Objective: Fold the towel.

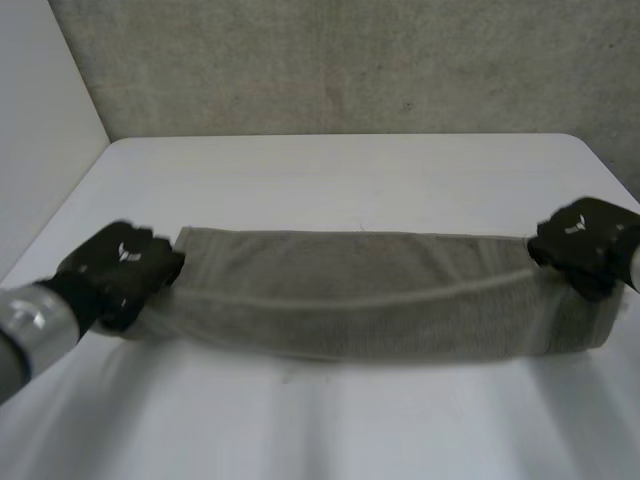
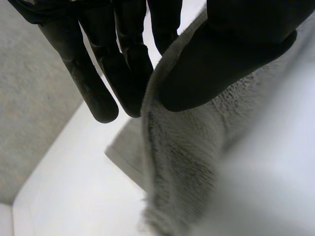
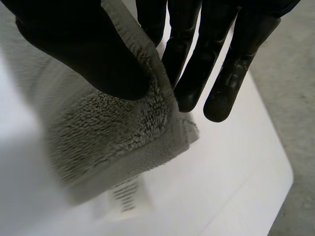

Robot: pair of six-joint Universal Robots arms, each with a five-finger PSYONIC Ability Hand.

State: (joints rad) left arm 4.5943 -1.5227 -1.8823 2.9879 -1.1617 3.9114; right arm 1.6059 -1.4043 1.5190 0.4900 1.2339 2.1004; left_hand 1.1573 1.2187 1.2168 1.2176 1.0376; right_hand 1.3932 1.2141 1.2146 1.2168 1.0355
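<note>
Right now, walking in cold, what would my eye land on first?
A grey towel spans the white table as one long band. The black left hand pinches one end and the right hand pinches the other. In each wrist view a thumb presses the fluffy cloth against the fingers.

Grey-beige towel (image 1: 370, 300), black left hand (image 1: 120, 265), black right hand (image 1: 585, 240), white table (image 1: 350, 170), mottled grey wall (image 1: 350, 60)
</note>
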